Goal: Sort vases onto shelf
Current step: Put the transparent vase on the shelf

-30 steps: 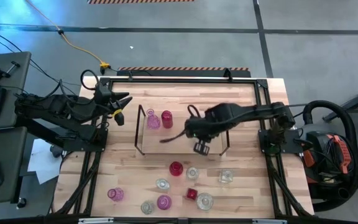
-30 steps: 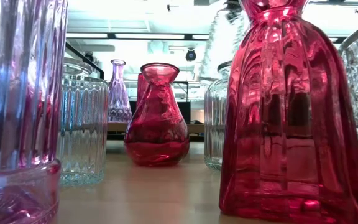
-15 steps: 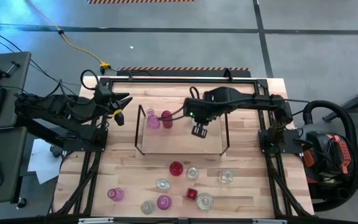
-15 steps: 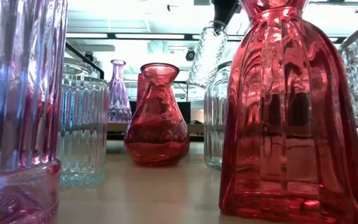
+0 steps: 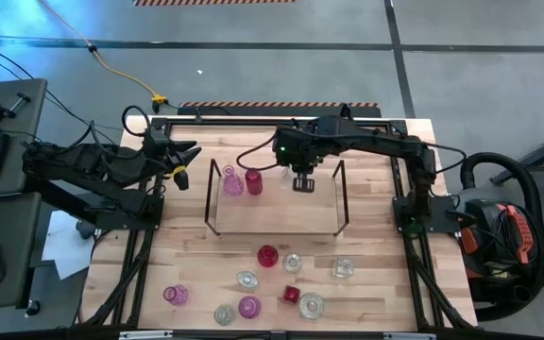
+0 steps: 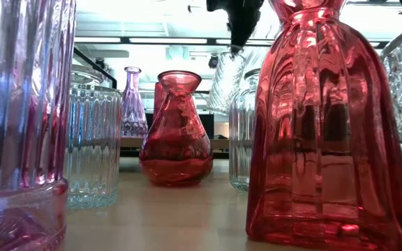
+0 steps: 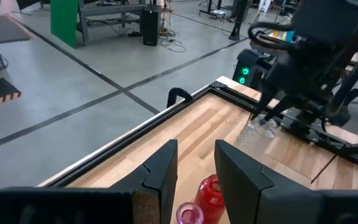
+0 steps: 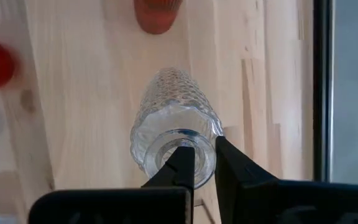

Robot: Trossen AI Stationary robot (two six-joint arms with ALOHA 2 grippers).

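**Right arm holds clear vase over back of shelf**

We see the right gripper [image 5: 302, 182] above the rear part of the shelf [image 5: 281, 212], its jaws clamped on the rim of a clear textured vase [image 8: 174, 129]. In the right wrist view one finger sits inside the vase mouth and the other outside it, with the body of the vase hanging below toward the light wood. In the low view the same clear vase [image 6: 226, 80] hangs from the dark gripper, well behind the front row of glass; we cannot tell whether its base touches the board.

On the shelf, near its left wire frame, stand a pink vase [image 5: 231, 181] and a red vase [image 5: 253, 179], just beside each other. The held vase is to their right, apart from them.

The left gripper [image 5: 183, 162] waits at the left edge of the desk [image 5: 376, 283], off the shelf, with its jaws apart and nothing between them.

Nine more vases stand on the front half of the desk: two red ones [image 5: 267, 256], several clear ones such as [image 5: 344, 268], and magenta ones such as [image 5: 176, 295].
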